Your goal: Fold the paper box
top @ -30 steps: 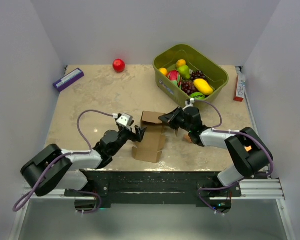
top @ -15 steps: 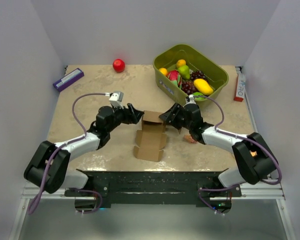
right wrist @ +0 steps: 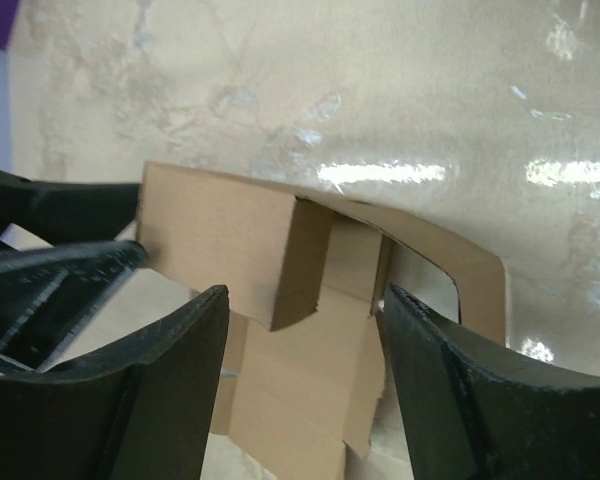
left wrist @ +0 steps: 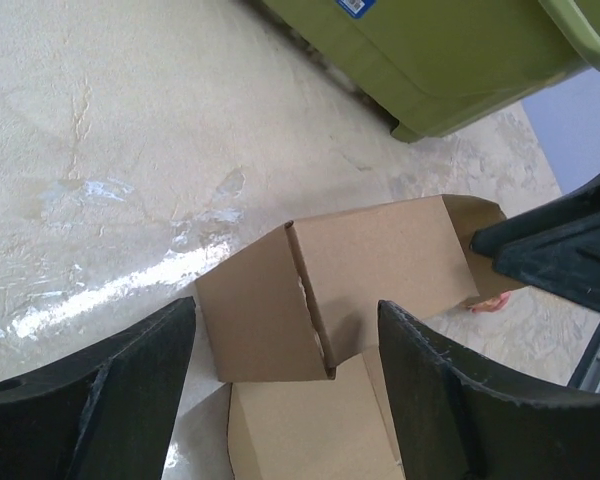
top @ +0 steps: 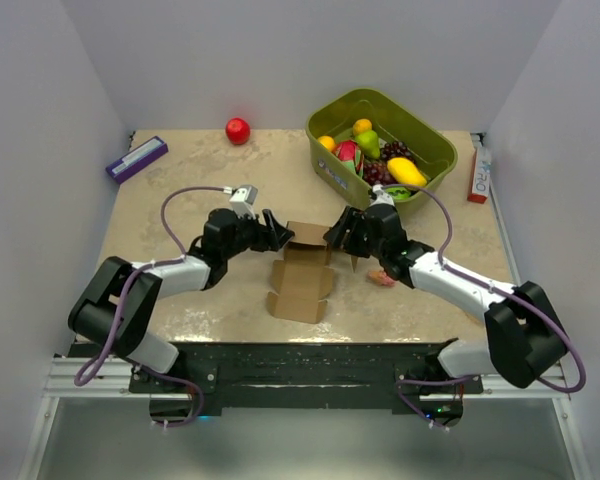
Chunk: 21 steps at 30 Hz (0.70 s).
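Observation:
The paper box (top: 300,288) is a brown cardboard cut-out lying at the table's middle, with its far part folded up into walls (top: 306,236). My left gripper (top: 280,232) is at the raised part's left side, open. In the left wrist view the folded walls (left wrist: 370,265) lie ahead of the spread fingers (left wrist: 100,400), untouched. My right gripper (top: 338,236) faces it from the right, also open. In the right wrist view the raised flap (right wrist: 230,240) stands between and beyond its fingers (right wrist: 460,400), and nothing is held.
A green bin (top: 435,150) of toy fruit stands at the back right, close behind the right gripper. A red ball (top: 238,130), a purple-and-white box (top: 137,158) and a red-and-white slim box (top: 478,172) lie along the far edges. A small pink item (top: 382,277) lies under the right arm.
The right gripper has opened and let go of the box's raised flap. The left gripper has turned and shifted slightly at the raised part's left side.

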Tool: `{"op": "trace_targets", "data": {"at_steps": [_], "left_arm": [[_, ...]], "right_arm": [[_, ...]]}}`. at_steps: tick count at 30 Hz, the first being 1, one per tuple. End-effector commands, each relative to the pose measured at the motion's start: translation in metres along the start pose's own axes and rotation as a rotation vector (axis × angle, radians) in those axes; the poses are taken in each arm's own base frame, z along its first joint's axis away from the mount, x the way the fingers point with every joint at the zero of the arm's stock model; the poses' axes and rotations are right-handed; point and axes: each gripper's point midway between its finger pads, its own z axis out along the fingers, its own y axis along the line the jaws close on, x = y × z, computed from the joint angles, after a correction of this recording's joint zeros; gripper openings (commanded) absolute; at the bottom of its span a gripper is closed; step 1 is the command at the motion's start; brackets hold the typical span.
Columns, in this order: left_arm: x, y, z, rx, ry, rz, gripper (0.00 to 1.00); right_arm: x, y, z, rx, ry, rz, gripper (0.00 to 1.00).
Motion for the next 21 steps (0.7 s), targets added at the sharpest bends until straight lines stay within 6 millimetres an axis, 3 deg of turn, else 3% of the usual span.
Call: {"op": "trace_targets", "data": {"at_steps": [1,13,19,21], "left_arm": [[-0.030,-0.016,0.009,0.064,-0.077,0.019,0.75],[-0.025,-0.010,0.022,0.064,-0.070,0.010,0.63],[-0.022,-0.007,0.024,0.060,-0.064,0.013,0.57],[-0.021,-0.005,0.024,0.053,-0.065,0.017,0.56]], "right_arm": [[0.000,0.003,-0.004,0.028,-0.012,-0.073,0.62],[0.022,-0.020,0.021,0.119,0.038,-0.088,0.42],[0.023,-0.021,0.026,0.111,0.035,-0.081,0.40],[0.019,-0.017,0.022,0.100,0.021,-0.079,0.44]]}}
